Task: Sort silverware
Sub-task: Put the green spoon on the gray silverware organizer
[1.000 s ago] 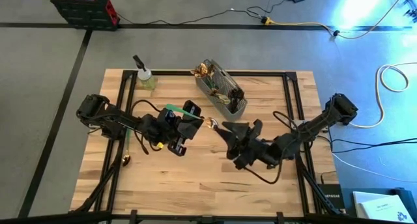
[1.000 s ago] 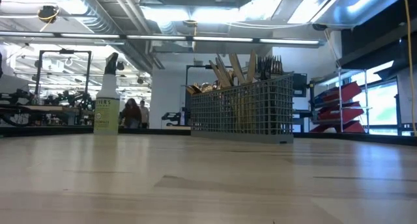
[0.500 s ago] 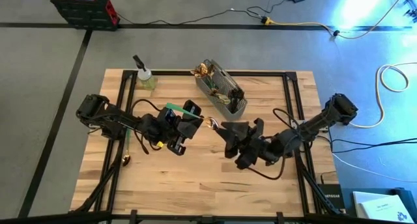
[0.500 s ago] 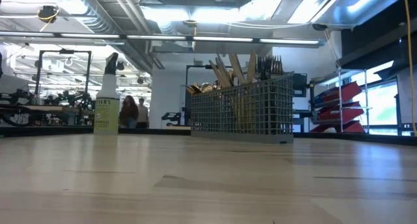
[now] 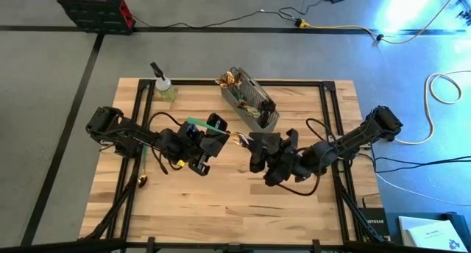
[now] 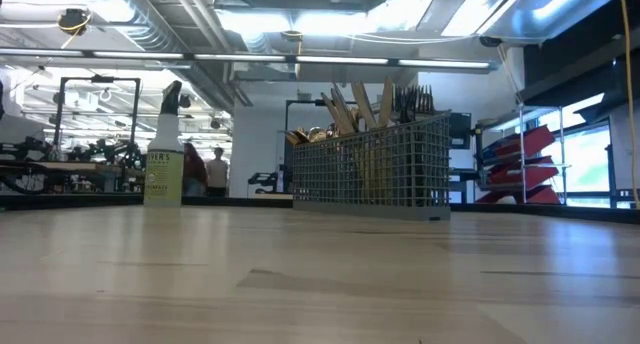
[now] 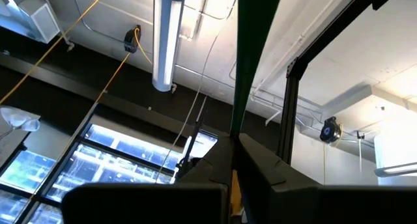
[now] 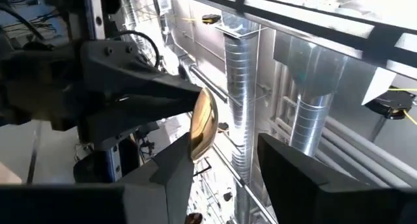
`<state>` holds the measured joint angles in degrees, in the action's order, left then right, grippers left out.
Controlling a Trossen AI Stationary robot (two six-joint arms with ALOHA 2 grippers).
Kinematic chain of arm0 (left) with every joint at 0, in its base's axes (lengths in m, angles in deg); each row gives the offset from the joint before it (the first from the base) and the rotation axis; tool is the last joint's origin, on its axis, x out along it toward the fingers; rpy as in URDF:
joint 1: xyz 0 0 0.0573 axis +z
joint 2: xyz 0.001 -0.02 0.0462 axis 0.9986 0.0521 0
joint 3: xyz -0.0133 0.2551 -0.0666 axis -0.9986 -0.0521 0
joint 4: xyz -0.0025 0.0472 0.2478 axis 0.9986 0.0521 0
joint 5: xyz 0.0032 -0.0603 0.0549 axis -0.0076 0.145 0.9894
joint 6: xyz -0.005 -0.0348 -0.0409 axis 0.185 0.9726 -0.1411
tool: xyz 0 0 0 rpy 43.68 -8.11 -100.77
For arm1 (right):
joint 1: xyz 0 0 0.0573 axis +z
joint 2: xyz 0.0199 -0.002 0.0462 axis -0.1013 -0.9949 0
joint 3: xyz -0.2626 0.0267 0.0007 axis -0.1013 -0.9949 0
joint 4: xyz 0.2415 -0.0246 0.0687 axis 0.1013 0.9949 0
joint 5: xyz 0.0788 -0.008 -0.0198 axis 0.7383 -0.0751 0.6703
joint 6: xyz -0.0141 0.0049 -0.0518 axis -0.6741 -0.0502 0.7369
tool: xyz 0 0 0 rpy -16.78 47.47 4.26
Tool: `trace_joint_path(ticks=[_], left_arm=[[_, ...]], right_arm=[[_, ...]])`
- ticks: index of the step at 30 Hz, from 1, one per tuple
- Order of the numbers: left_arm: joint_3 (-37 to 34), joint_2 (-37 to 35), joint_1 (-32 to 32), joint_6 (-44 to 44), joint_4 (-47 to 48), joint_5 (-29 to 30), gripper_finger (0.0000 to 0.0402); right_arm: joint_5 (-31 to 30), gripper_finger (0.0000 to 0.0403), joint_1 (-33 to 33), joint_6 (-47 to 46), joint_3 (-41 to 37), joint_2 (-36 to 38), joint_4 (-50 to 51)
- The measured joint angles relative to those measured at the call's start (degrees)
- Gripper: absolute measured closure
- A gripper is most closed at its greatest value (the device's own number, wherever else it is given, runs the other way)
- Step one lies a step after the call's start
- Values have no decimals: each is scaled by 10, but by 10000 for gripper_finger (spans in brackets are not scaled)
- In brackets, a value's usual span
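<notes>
- The left gripper [image 5: 221, 140] hangs above the middle of the table [image 5: 221, 201], in front of the wire-mesh caddy [image 5: 252, 101], its fingers clamped on a spoon with a green handle [image 5: 197, 123] and a gold bowl [image 5: 238, 140]
- In the left wrist view the green handle [image 7: 255, 55] runs up from between the closed dark fingers [image 7: 260, 175]
- The right gripper [image 5: 254, 145] sits just beside the left one, also in front of the caddy, its fingers parted on either side of the spoon's gold bowl [image 8: 203, 124]; whether they touch it cannot be told
- The caddy [image 6: 372, 169] stands at the far side of the table, holding upright gold and dark silverware [image 6: 365, 106]
- A spray bottle with green liquid [image 5: 163, 86] stands to the left of the caddy, near the table's far edge
- One small dark-and-gold piece [image 5: 143, 182] lies on the table well away from the caddy, on the near side of the left arm, near the table's left edge
</notes>
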<state>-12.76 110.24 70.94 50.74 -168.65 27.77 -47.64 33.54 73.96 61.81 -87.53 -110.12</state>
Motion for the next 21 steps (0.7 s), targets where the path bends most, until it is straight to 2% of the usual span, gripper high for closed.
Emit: trace_joint_path(ticks=[10, 18, 21], left_arm=[[0, 0, 0, 0, 0, 0, 402], [0, 0, 0, 0, 0, 0, 402], [0, 0, 0, 0, 3, 0, 402]], right_arm=[[15, 299, 0, -21, 0, 0, 26], [26, 384, 0, -19, 0, 0, 23], [29, 397, 0, -20, 1, 2, 14]])
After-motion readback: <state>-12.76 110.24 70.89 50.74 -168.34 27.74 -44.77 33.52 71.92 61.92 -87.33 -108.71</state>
